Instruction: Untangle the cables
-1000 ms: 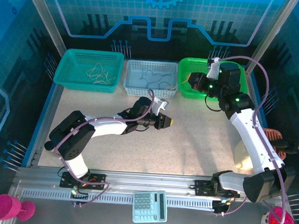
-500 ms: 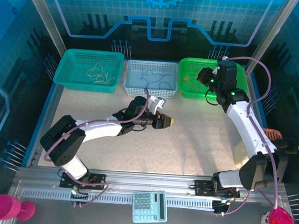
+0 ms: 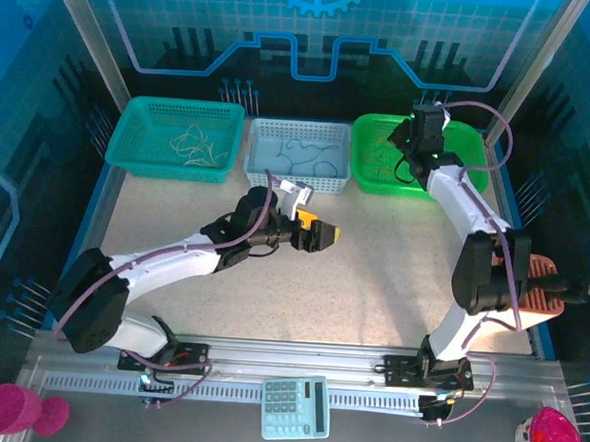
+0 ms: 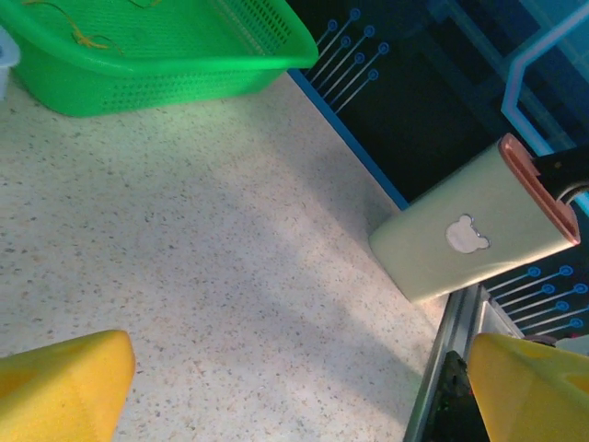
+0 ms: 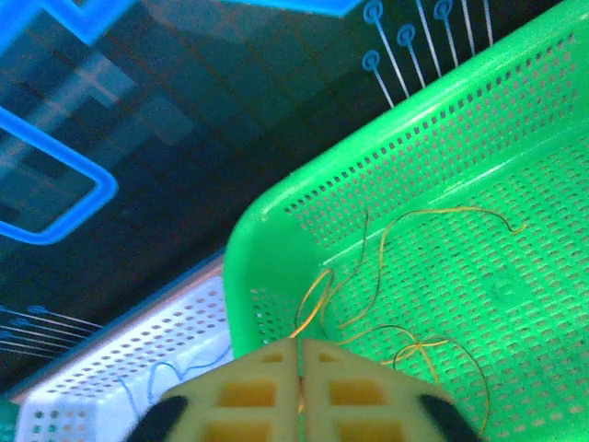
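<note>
Seemingly we were nearly done: cream, blue and orange cables lay in separate baskets, our left gripper gaped empty, our right gripper was pressed together.

Glossy plastic basket (perforated); speckled table

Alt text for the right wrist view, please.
The right claw, fingers together, pinches a strand of the thin orange and yellow cables lying in a green basket. A white basket holding a blue cable sits beside it, lower left.
</note>
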